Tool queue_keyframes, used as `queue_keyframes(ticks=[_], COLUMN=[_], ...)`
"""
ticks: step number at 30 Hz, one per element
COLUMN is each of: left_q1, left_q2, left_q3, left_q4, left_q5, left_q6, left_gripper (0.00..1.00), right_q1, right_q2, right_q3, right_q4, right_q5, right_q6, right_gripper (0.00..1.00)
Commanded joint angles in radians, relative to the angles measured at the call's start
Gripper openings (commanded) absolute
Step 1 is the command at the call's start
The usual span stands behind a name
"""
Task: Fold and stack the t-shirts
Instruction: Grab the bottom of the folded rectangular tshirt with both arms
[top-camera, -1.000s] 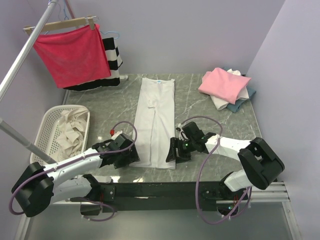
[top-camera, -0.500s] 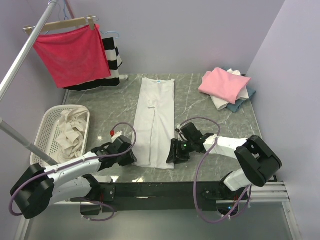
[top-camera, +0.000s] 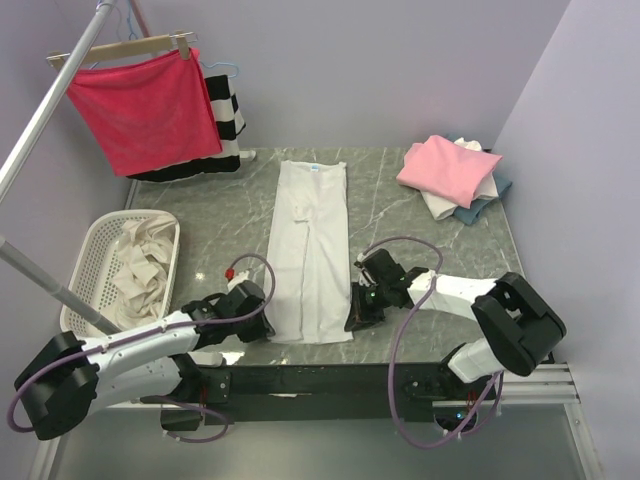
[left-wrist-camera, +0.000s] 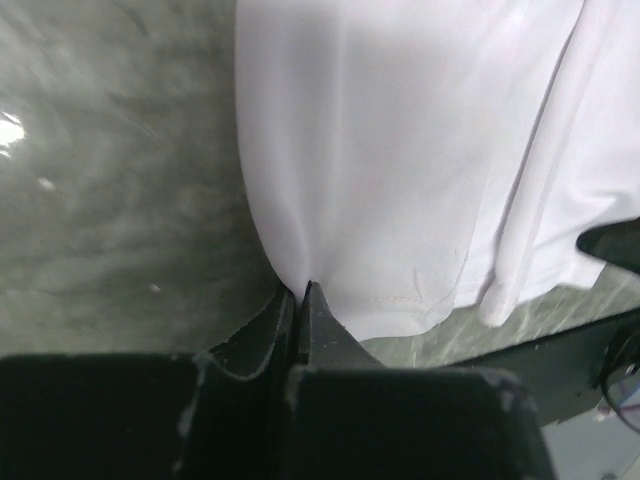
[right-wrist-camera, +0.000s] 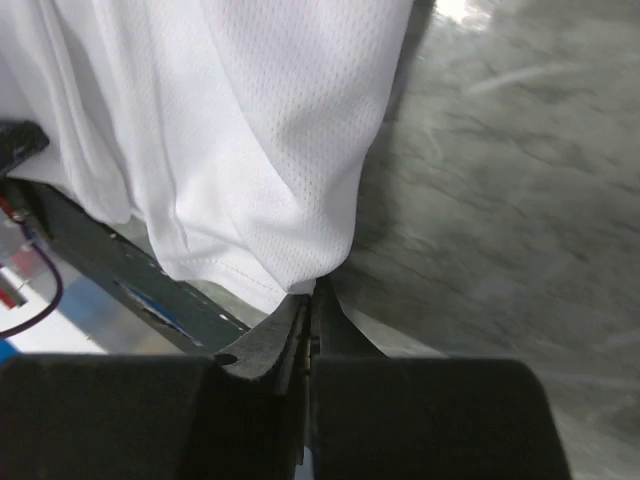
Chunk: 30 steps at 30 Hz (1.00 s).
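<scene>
1. Plainly, we have the white t-shirt (top-camera: 310, 250) lying flat down the middle of the tabletop (top-camera: 420, 250). It is narrowed into a long strip, with its neck label at the far end and its hem at the near edge, by the arm bases.
2. We have the left fingers (left-wrist-camera: 300, 292) at the near left corner of that strip. They are pressed together and pinch the cloth's side edge just above the hem, where the fabric puckers into the tips.
3. We have the right fingers (right-wrist-camera: 308, 298) at the near right corner in the same way, pressed together with the hem corner nipped between them.
4. We hold both corners at once, we judge, so that the hem can travel as one straight edge toward the arm bases. A single pinch would let the other side drag and skew the shirt.
5. We grip low, right at the tabletop, because the cloth is thin and limp. The risk is that only the top layer is caught and the layers beneath get left behind.
6. We see the stack of folded t-shirts (top-camera: 455, 180), pink on top, at the far right corner, well apart from the strip. That leaves room for the fold and a place for the finished shirt.
7. We leave the basket (top-camera: 85, 270) of crumpled cloth, the red cloth (top-camera: 145, 110) and the striped garment (top-camera: 228, 110) out of this step.
</scene>
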Motion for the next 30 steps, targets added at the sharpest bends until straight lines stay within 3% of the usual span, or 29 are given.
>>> queue_keyframes(ticks=[1,2,4,5,7,8,10,12,16,23,26,27,29,30], left_q1=[-0.081,-0.089,-0.106,-0.113,-0.128,-0.129,-0.13,-0.13,-0.13,-0.13,-0.13,-0.13,-0.13,-0.13], left_q2=[0.003,0.023,0.046,0.06,0.066,0.065,0.057,0.042,0.031,0.063,0.072,0.071,0.066,0.062], left_q3=[0.006,0.014,0.035,0.043,0.057,0.06,0.06,0.062,0.057,0.016,0.003,0.0,-0.001,0.002], left_q4=[-0.04,-0.04,-0.047,-0.049,-0.067,-0.075,-0.095,-0.113,-0.129,-0.095,-0.086,-0.087,-0.092,-0.101], left_q5=[0.015,0.011,-0.002,-0.006,-0.028,-0.034,-0.052,-0.068,-0.072,-0.048,-0.037,-0.036,-0.035,-0.034], left_q6=[-0.058,-0.06,-0.058,-0.06,-0.066,-0.072,-0.078,-0.087,-0.086,-0.081,-0.083,-0.084,-0.084,-0.083], left_gripper=[0.01,0.01,0.07,0.19,0.3,0.54,0.59,0.68,0.69,0.61,0.48,0.43,0.27,0.2], right_q1=[0.006,0.006,0.006,0.006,0.006,0.008,0.008,0.006,0.009,0.016,0.031,0.039,0.055,0.057], right_q2=[-0.053,-0.06,-0.063,-0.067,-0.073,-0.081,-0.09,-0.109,-0.144,-0.179,-0.153,-0.144,-0.114,-0.101], right_q3=[0.019,0.018,0.019,0.015,0.007,-0.001,-0.01,-0.024,-0.05,-0.125,-0.129,-0.128,-0.126,-0.126], right_q4=[-0.125,-0.131,-0.133,-0.128,-0.124,-0.121,-0.124,-0.121,-0.119,-0.096,-0.055,-0.046,-0.015,-0.003], right_q5=[0.131,0.137,0.128,0.124,0.122,0.122,0.13,0.128,0.105,0.091,0.065,0.061,0.035,0.021], right_q6=[-0.058,-0.056,-0.056,-0.05,-0.038,-0.035,-0.019,-0.007,0.024,0.071,0.088,0.094,0.099,0.094], right_gripper=[0.02,0.06,0.23,0.26,0.42,0.45,0.55,0.57,0.59,0.55,0.42,0.31,0.21,0.09])
